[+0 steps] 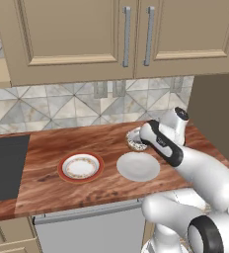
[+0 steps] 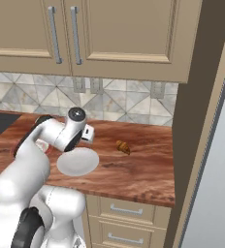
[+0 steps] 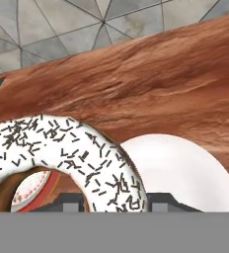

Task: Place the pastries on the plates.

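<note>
From the left base view, carry the donut [image 1: 134, 139] from behind the plain plate [image 1: 138, 166] to over its middle; from the right, leave the croissant [image 2: 122, 147] on the bench [image 2: 148, 169]; in the hand view the claw [image 3: 114, 201] is clamped on the donut, so lower before releasing.

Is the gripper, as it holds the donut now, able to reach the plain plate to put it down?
Probably yes: the gripper holds the donut just beside the bare plain plate.
</note>
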